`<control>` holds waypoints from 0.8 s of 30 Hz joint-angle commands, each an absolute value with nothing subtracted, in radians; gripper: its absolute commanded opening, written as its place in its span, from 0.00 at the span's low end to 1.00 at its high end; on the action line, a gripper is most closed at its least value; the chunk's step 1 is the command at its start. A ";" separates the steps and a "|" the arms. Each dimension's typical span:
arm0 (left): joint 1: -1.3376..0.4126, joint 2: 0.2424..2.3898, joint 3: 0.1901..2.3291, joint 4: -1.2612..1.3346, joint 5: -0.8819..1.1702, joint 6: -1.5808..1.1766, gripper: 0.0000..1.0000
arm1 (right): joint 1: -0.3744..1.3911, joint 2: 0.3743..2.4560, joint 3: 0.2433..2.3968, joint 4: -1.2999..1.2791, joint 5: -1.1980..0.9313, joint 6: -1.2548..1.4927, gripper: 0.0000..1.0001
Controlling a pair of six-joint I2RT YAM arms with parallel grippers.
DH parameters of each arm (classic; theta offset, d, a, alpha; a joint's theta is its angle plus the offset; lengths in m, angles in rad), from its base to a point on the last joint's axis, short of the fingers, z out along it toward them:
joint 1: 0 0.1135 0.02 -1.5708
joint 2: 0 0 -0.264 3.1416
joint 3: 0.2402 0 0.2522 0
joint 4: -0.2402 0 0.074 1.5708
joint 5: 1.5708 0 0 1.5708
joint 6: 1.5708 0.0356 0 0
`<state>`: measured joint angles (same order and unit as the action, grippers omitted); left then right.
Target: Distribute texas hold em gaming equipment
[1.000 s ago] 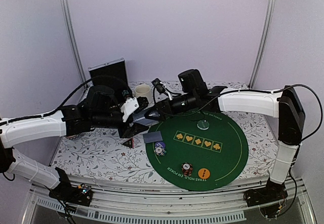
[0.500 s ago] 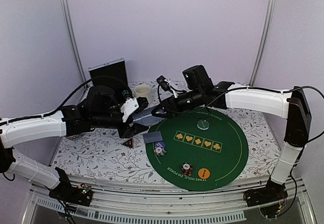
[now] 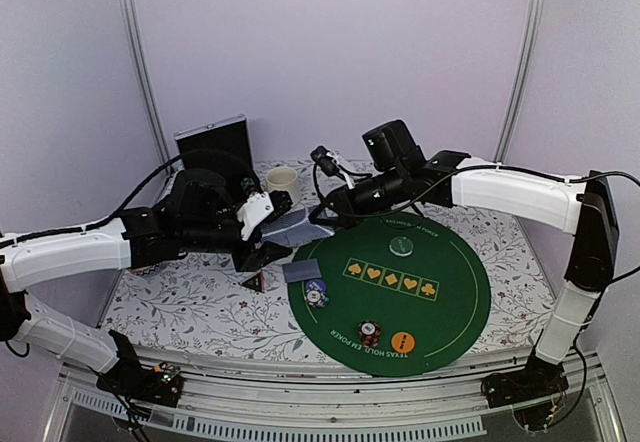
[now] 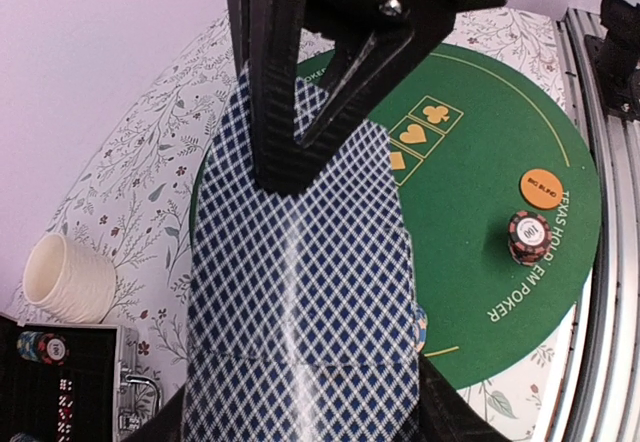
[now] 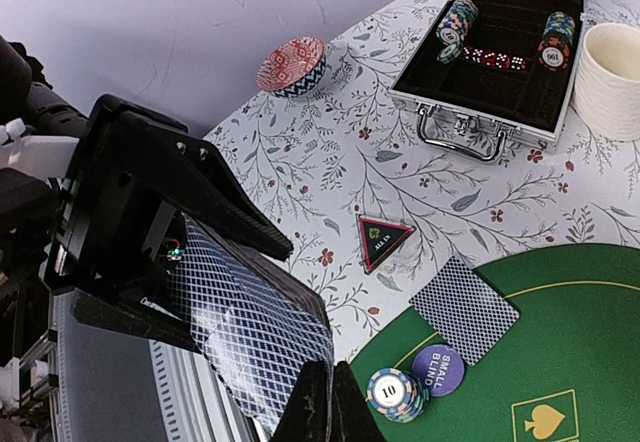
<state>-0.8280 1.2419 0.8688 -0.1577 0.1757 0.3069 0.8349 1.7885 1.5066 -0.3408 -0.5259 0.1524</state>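
Note:
My left gripper (image 3: 268,230) is shut on a deck of playing cards (image 4: 300,292) with blue-white lattice backs, held above the table's floral cloth. My right gripper (image 5: 328,407) is shut on the far end of the deck's top card (image 5: 262,334), which sits slightly offset from the cards beneath. One card (image 5: 463,309) lies face down at the green mat's left edge. Beside it stand a blue-white chip stack (image 5: 396,394) and a purple disc (image 5: 438,370). A black-red triangular token (image 5: 383,242) lies on the cloth. On the mat are a dark red stack (image 3: 369,334), an orange disc (image 3: 403,342) and a pale green stack (image 3: 401,246).
The round green mat (image 3: 450,292) covers the table's right half. An open silver-edged case (image 5: 500,112) with chips and dice stands at the back left, a cream mug (image 5: 612,82) beside it. A small patterned bowl (image 5: 292,65) sits further left.
My right gripper has gone from open to shut on the top card and drawn back a little to the right. The left arm and deck have stayed put.

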 commanded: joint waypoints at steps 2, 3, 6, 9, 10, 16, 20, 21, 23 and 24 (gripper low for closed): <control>-0.822 1.233 0.870 -0.129 0.204 0.319 0.54 | 0.823 1.748 1.549 -0.434 -0.457 0.128 0.04; -0.823 1.232 0.870 -0.129 0.205 0.318 0.54 | 0.823 1.743 1.550 -0.442 -0.452 0.125 0.04; -0.823 1.233 0.870 -0.130 0.204 0.318 0.54 | 0.821 1.726 1.559 -0.468 -0.445 0.117 0.03; -0.823 1.233 0.871 -0.132 0.204 0.318 0.54 | 0.818 1.706 1.563 -0.489 -0.445 0.110 0.03; -0.823 1.233 0.871 -0.132 0.205 0.318 0.54 | 0.816 1.698 1.564 -0.495 -0.448 0.108 0.03; -0.823 1.234 0.871 -0.136 0.205 0.318 0.54 | 0.800 1.634 1.571 -0.593 -0.494 0.082 0.02; -0.823 1.231 0.871 -0.138 0.204 0.318 0.54 | 0.746 1.520 1.501 -0.748 -0.455 0.061 0.02; -0.824 1.232 0.871 -0.137 0.205 0.318 0.54 | 0.726 1.490 1.465 -0.795 -0.435 0.074 0.02; -0.824 1.232 0.872 -0.138 0.205 0.318 0.54 | 0.693 1.438 1.383 -0.875 -0.402 0.117 0.02; -0.823 1.232 0.873 -0.138 0.206 0.319 0.54 | 0.686 1.413 1.335 -0.908 -0.391 0.136 0.02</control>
<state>-0.8280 1.2419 0.8688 -0.1558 0.1947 0.3077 0.7376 1.5112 1.4670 -0.6910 -0.4576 0.0910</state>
